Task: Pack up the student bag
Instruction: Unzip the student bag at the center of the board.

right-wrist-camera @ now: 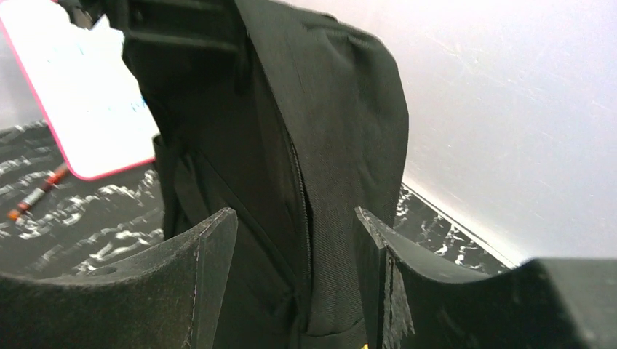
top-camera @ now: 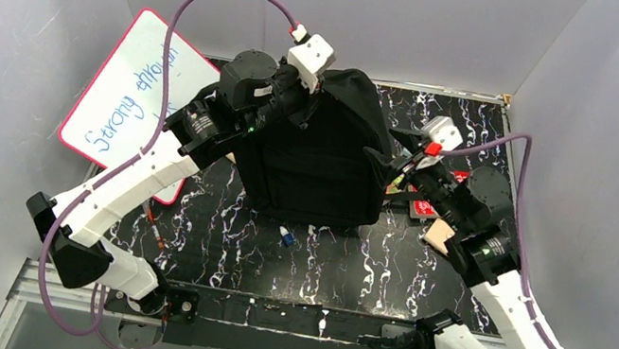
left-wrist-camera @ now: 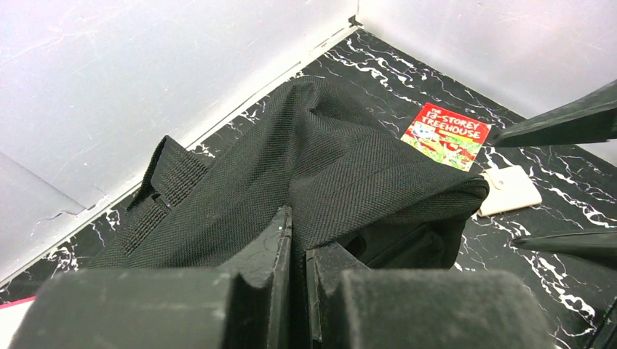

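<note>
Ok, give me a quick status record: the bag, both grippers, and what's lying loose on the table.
student bag: black, held up by its top, mid-table
left gripper: jaws shut on the bag's top fabric
right gripper: jaws apart at the bag's right side, holding nothing
book: red Treehouse paperback, flat, right of the bag, outside it
beige card: flat beside the book
whiteboard: far left, outside the bag
red crayon: near the whiteboard
blue-tipped piece: in front of the bag

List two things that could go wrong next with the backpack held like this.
1. Only the left gripper pinches the student bag, at its top fabric; if that slips, the bag may slump.
2. The right gripper stands open astride the zipper edge; closing there might just catch loose fabric.
</note>
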Tool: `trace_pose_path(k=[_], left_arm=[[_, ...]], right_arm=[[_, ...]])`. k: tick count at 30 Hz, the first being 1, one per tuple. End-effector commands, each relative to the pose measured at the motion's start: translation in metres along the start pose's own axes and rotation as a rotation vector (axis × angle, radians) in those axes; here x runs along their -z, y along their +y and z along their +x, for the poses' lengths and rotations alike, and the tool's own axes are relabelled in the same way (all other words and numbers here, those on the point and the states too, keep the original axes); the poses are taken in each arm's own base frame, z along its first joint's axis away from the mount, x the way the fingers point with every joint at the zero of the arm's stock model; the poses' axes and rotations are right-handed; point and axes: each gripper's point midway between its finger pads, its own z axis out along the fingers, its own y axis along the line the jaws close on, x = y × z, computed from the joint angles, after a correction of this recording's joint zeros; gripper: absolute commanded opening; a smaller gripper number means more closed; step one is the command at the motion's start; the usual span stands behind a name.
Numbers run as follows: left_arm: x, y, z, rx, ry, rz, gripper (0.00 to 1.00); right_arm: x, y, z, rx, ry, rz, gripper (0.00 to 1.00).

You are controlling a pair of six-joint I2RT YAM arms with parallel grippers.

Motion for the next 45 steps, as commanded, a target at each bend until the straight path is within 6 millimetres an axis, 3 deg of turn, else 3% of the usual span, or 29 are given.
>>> trace_pose_path(k=[1,7,11,22,29,30,31,33,38,41,45], left_arm=[[0.018,-0.005,-0.027,0.017,-0.091,0.032,0.00],[0.017,-0.006,-0.023,0.020,-0.083,0.037,0.00],[0.017,-0.008,-0.021,0.022,-0.078,0.045,0.00],[0.013,-0.010,-0.018,0.023,-0.065,0.056,0.00],[0.013,-0.011,-0.015,0.041,-0.058,0.057,0.00],[0.014,-0.012,-0.015,0.047,-0.057,0.058,0.00],[0.014,-0.012,-0.014,0.055,-0.054,0.058,0.00],[0.016,-0.011,-0.013,0.070,-0.054,0.051,0.10],[0.030,-0.007,-0.021,0.148,-0.074,0.021,0.48],[0.049,-0.005,-0.029,0.199,-0.102,0.010,0.55],[0.080,-0.004,-0.040,0.303,-0.156,0.007,0.57]], right_arm=[[-0.005,-0.013,-0.029,0.195,-0.133,0.035,0.69],[-0.031,-0.009,-0.026,0.200,-0.118,-0.037,0.70],[-0.044,-0.010,-0.028,0.215,-0.131,-0.055,0.63],[-0.065,-0.003,-0.034,0.244,-0.150,-0.140,0.57],[-0.069,-0.013,-0.028,0.231,-0.115,-0.096,0.17],[-0.069,-0.014,-0.026,0.220,-0.111,-0.083,0.03],[-0.068,-0.016,-0.026,0.203,-0.110,-0.066,0.00],[-0.065,-0.018,-0.028,0.176,-0.107,-0.047,0.00],[-0.060,-0.023,-0.029,0.108,-0.106,-0.002,0.00],[-0.060,-0.024,-0.027,0.076,-0.089,0.011,0.00],[-0.060,-0.031,-0.026,0.000,-0.068,0.061,0.00]])
